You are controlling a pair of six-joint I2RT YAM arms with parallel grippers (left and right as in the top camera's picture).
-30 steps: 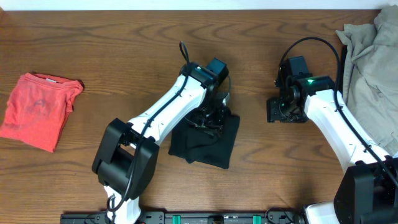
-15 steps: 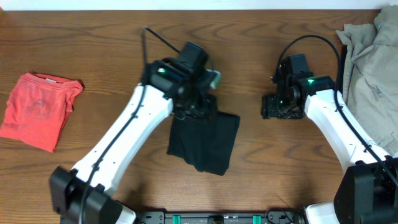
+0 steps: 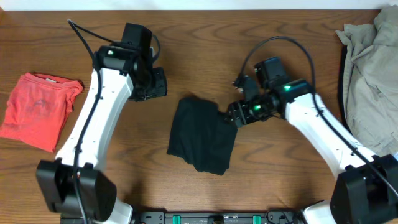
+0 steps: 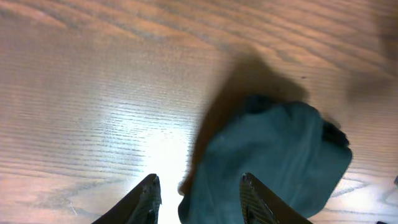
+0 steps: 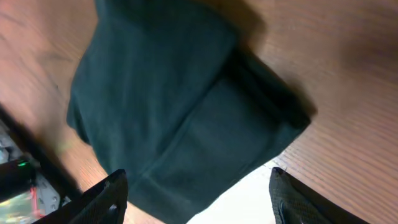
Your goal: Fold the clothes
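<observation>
The black shirt (image 3: 202, 134) lies folded into a compact rectangle at the table's middle; it also shows in the left wrist view (image 4: 273, 158) and the right wrist view (image 5: 180, 118). My left gripper (image 3: 157, 84) is open and empty, up and left of it. My right gripper (image 3: 233, 115) is open and empty at the shirt's upper right corner, its fingers (image 5: 196, 186) spread wide over the cloth. The coral-red tee (image 3: 38, 109) lies folded at the far left. The beige garment (image 3: 370, 68) lies crumpled at the right edge.
Bare wooden table (image 3: 292, 174) surrounds the black shirt. A black rail (image 3: 217, 218) runs along the front edge. Cables loop above both arms.
My left gripper let go of the black shirt and swung up and left. My right gripper moved left to the shirt's upper right corner. The shirt lies flatter.
</observation>
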